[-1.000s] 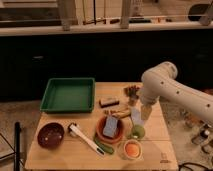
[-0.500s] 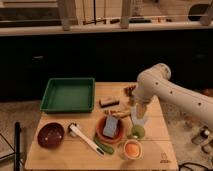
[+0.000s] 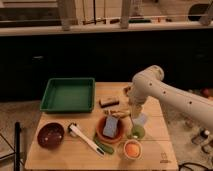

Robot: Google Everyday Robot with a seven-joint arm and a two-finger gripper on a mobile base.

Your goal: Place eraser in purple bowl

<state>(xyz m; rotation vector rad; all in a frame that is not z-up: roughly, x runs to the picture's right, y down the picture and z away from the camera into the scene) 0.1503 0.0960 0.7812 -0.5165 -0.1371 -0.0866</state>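
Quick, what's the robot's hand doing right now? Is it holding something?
Gripper: cannot be told; it hangs just right of the eraser.

Bent arm [image 3: 172, 96] hangs gripper [image 3: 134, 113] low, pointing down.

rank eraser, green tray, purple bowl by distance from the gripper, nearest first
The gripper hangs right of centre in the camera view.
1. eraser: just beside it, mid-scene.
2. green tray: back left.
3. purple bowl: front left corner, farthest.
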